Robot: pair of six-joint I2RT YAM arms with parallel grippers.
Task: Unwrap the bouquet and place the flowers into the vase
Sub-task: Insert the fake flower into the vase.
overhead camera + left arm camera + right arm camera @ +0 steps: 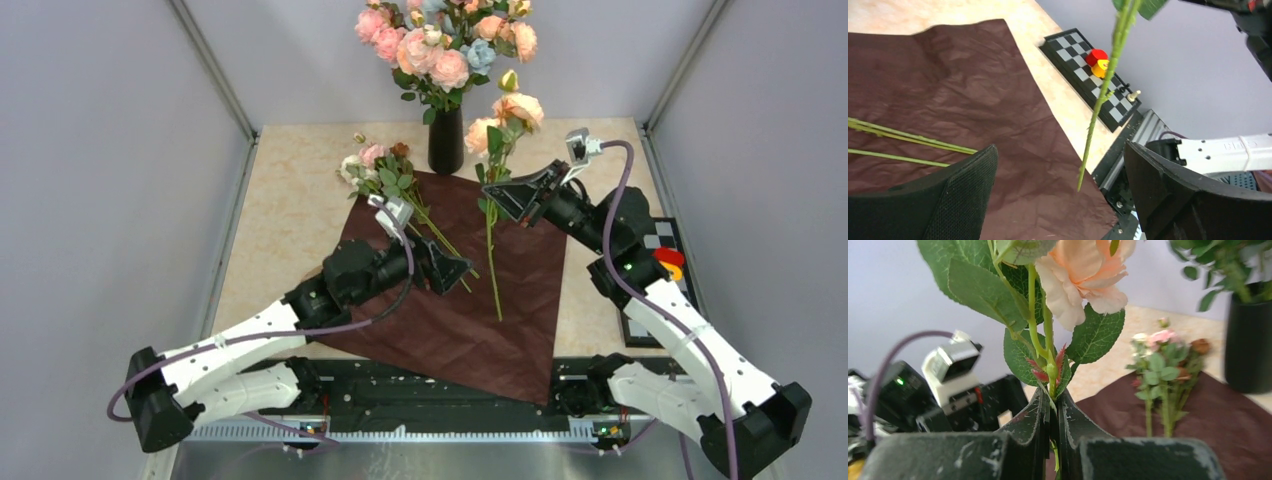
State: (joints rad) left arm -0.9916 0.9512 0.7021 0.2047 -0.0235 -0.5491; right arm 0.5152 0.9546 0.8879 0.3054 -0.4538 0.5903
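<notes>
The bouquet's maroon paper (480, 320) lies spread flat on the table. The small pale flowers (375, 165) lie at its far left corner, their thin stems (908, 137) running toward my left gripper (455, 272). That gripper (1059, 150) is open and holds nothing. My right gripper (500, 195) is shut on the green stem (1050, 372) of a larger peach rose (518, 108), held upright. The stem's lower end (1088, 150) hangs free just beyond the open left jaws, touching neither. The black vase (446, 140) stands behind the paper with big peach, pink and blue blooms in it.
A small chessboard (1083, 75) with a red and yellow piece (1098, 60) lies at the table's right edge. Grey walls enclose the table on three sides. A metal rail (400, 430) runs along the near edge.
</notes>
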